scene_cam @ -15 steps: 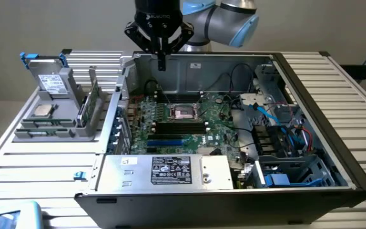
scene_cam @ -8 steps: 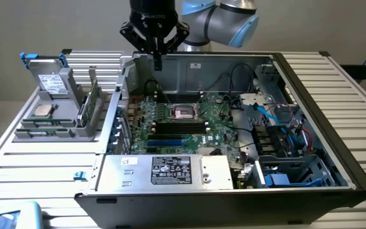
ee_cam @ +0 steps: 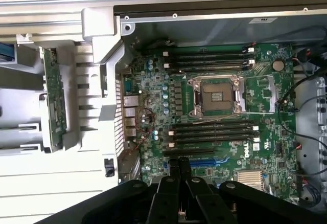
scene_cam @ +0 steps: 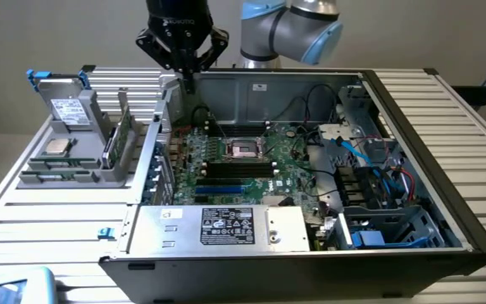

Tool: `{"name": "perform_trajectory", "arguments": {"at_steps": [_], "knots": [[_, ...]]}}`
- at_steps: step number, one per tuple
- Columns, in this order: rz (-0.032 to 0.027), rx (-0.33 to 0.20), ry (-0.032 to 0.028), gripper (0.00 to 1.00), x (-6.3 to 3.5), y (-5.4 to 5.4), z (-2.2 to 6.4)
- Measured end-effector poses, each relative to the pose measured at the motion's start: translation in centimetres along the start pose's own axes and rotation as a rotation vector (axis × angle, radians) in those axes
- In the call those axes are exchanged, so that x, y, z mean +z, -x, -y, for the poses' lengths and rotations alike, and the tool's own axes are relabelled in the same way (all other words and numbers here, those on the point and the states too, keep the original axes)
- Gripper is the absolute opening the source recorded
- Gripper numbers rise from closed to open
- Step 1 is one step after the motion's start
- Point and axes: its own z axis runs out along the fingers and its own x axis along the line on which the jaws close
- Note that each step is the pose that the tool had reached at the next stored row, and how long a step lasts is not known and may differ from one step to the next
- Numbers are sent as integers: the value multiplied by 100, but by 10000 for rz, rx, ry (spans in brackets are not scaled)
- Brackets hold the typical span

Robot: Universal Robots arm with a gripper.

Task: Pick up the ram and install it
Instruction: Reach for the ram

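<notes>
ram [scene_cam: 123, 135] is parked on its edge in the grey holder [scene_cam: 66, 176], outside the pc case [scene_cam: 298, 95]. It's off to the side of the gripper [scene_cam: 190, 82] and lower than it. The gripper's fingers are pinched together with nothing between them. It's hanging over the case's back corner, with the motherboard [scene_cam: 290, 161] and its memory slots [scene_cam: 240, 169] down below.

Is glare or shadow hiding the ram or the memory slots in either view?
Exterior view: even light, no glare on the ram; the memory slots sit dim inside the case. Wrist view: ram evenly lit, memory slots plain to see, the gripper a dark shape.
</notes>
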Motion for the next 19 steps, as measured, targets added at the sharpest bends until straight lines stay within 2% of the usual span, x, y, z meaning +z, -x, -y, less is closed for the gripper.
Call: {"name": "perform_trajectory", "arguments": {"at_steps": [19], "knots": [[1,2,0,11,-21,-845,59]]}}
